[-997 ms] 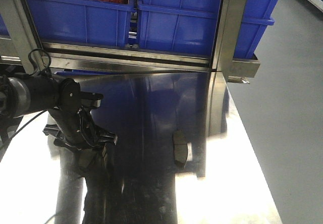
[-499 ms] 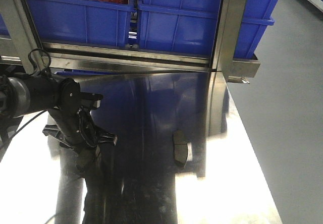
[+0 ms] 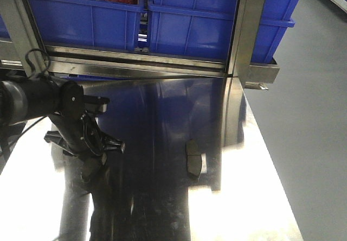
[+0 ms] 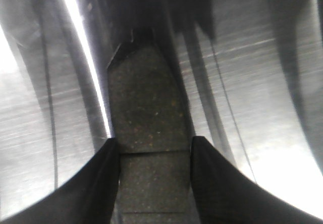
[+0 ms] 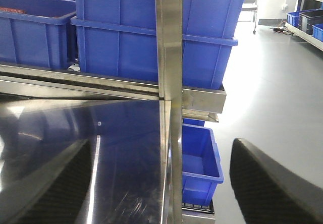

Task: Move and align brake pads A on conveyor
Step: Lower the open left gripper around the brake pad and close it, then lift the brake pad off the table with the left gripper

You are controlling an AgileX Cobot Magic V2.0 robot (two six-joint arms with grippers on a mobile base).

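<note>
One dark-grey brake pad (image 4: 149, 103) with a thin groove across it sits lengthwise between the black fingers (image 4: 101, 178) of my left gripper (image 4: 154, 139), which touch both of its long sides. From the front, the left gripper (image 3: 89, 155) hangs low over the left of the shiny steel conveyor (image 3: 244, 197). A second brake pad (image 3: 193, 158) lies alone on the steel near the middle, well to the right of that gripper. My right gripper (image 5: 162, 148) is wide open and holds nothing, near the conveyor's right edge. The conveyor is in view.
Blue plastic bins (image 3: 190, 26) stand on a steel shelf behind the conveyor, with an upright steel post (image 3: 246, 29) at the back right. A smaller blue bin (image 5: 202, 156) sits below the conveyor's right edge. Grey floor (image 3: 314, 121) lies to the right.
My left gripper has shifted slightly up and to the left with the pad between its fingers. The pad in the middle of the conveyor has not moved.
</note>
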